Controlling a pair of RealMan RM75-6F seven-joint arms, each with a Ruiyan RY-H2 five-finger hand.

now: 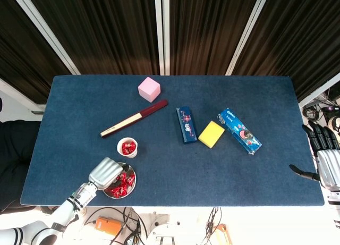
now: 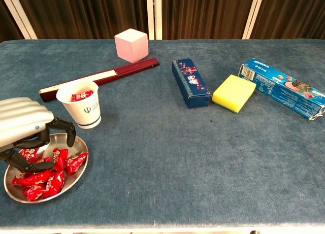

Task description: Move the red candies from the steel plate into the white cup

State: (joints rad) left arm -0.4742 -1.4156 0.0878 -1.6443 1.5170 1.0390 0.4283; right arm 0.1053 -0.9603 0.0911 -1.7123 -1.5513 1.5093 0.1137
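Observation:
The steel plate [image 1: 118, 196] [image 2: 71, 187] sits at the table's front left with several red candies [image 1: 121, 186] [image 2: 43, 178] piled on it. Just behind it stands the white cup [image 1: 127, 148] [image 2: 82, 110], with a few red candies inside. My left hand [image 1: 104, 172] [image 2: 24, 126] hovers over the plate's left side, fingers curled down onto the pile, thumb low among the wrappers. Whether it grips a candy is hidden. My right hand [image 1: 324, 161] stays off the table's right edge, fingers spread and holding nothing.
A dark red and white stick [image 1: 134, 118] [image 2: 101, 76] lies behind the cup. Further back is a pink cube [image 1: 149, 89] [image 2: 131, 45]. A navy box [image 1: 186, 124], a yellow sponge [image 1: 211, 134] and a blue cookie pack [image 1: 239, 131] lie at centre right.

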